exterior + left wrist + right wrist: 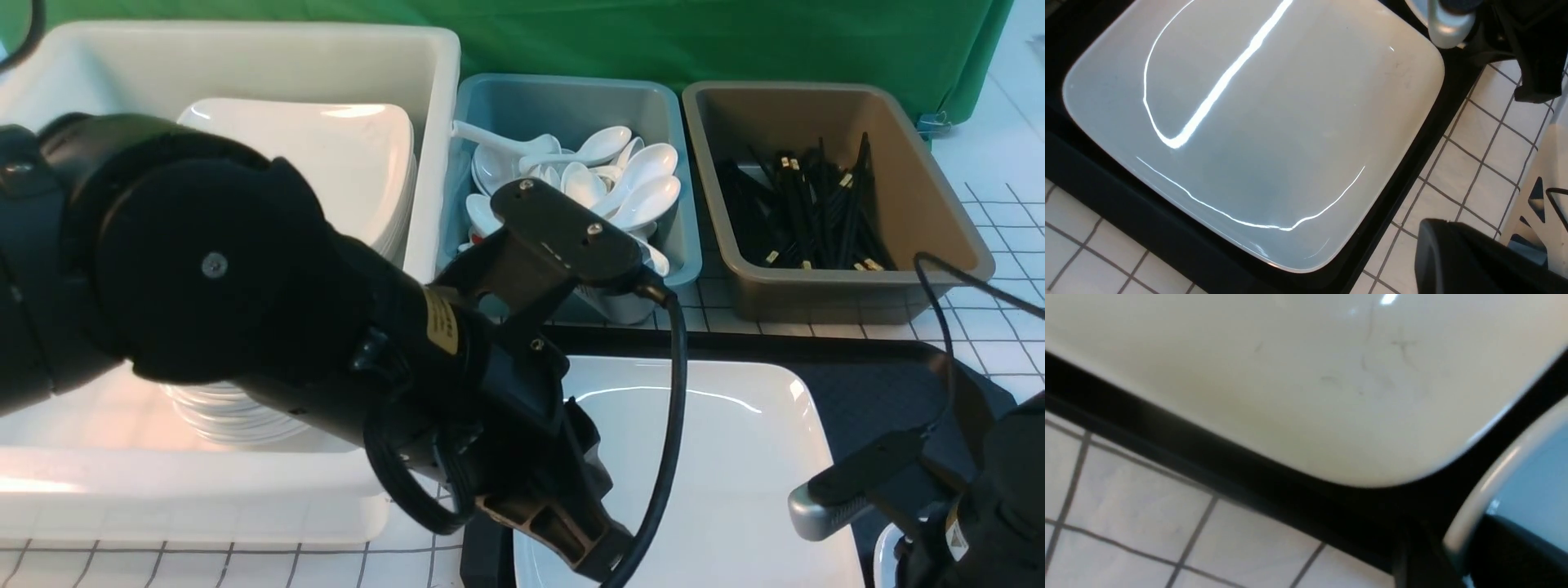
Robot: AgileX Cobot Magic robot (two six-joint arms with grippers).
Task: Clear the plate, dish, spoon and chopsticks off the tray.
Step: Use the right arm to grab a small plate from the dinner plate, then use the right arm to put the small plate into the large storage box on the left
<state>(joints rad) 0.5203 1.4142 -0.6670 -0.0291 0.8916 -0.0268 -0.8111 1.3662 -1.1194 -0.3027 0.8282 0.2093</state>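
Observation:
The large white square plate lies on the black tray. My left gripper hangs well above the plate's near left corner. Only one of its fingers shows, over the tiles beside the tray. A small white dish sits at the tray's near right. My right gripper is closing on its rim, one finger inside the dish and one outside. No spoon or chopsticks show on the visible part of the tray.
A white tub at the back left holds stacked plates and dishes. A blue tub behind the tray holds several spoons. A brown tub to its right holds several chopsticks. Green cloth hangs behind.

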